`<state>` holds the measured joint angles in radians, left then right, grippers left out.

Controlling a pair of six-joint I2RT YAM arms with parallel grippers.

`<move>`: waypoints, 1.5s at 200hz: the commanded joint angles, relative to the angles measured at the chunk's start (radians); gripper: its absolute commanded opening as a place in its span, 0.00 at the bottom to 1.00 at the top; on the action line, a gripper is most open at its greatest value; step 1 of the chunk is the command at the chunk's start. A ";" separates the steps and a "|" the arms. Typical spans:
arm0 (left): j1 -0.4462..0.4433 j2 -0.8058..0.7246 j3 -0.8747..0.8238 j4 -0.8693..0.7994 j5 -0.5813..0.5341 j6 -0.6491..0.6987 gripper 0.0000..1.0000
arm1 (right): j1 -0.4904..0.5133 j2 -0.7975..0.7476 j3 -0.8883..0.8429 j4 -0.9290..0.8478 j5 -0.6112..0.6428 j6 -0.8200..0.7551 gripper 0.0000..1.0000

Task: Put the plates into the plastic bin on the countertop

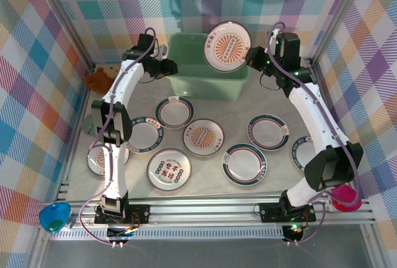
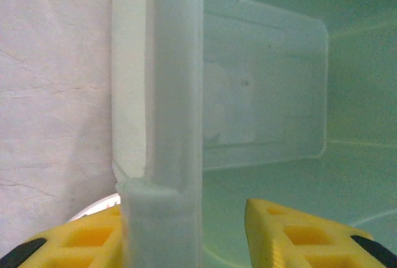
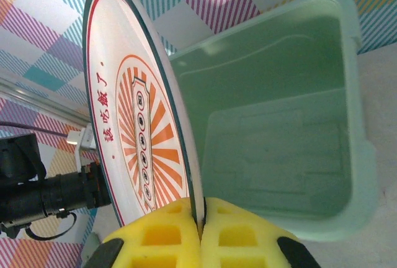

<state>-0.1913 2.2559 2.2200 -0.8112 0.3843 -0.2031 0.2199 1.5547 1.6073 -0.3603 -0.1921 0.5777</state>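
From the top camera, you are seeing the right pincer (image 1: 251,55) holding a sunburst plate (image 1: 227,46) on edge over the plastic bin (image 1: 198,85). The bin is at the far side of the counter (image 1: 205,103), the other plates (image 1: 203,136) are lying flat in front of it, and the left pincer (image 1: 169,67) is sitting at its left rim. In the left wrist view, that pincer (image 2: 186,212) is straddling the bin's wall (image 2: 170,94) with jaws parted, the inner finger (image 2: 291,231) clear of the plastic, so it is gripping nothing. In the right wrist view, the right pincer (image 3: 200,218) is clamping tight on the plate's thin rim (image 3: 197,200) beside the bin's mouth. You are probably handling something stiff, glazed, slick and breakable, so keep the hold at the rim and lower it well in before releasing. The bin looks light and may slide.
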 commanded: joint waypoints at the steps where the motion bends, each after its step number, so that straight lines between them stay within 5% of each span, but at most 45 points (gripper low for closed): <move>1: -0.045 -0.035 -0.038 0.035 0.023 -0.065 0.44 | -0.018 -0.049 -0.007 0.036 0.019 -0.014 0.00; 53: -0.129 -0.049 -0.062 0.087 -0.028 -0.270 0.43 | -0.061 -0.066 -0.028 -0.004 0.007 0.013 0.00; 189: -0.295 -0.360 -0.542 0.259 -0.249 -0.595 0.42 | -0.087 0.147 0.150 -0.215 -0.160 0.018 0.00; 238: -0.298 -0.395 -0.581 0.266 -0.253 -0.576 0.61 | -0.084 0.173 0.147 -0.263 -0.199 -0.010 0.00; 300: -0.284 -0.452 -0.529 0.250 -0.286 -0.464 0.85 | -0.051 0.372 0.357 -0.412 -0.223 -0.082 0.00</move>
<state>-0.4793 1.8851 1.6527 -0.5499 0.1177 -0.7292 0.1539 1.8629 1.8713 -0.7181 -0.3641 0.5415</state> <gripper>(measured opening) 0.813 0.050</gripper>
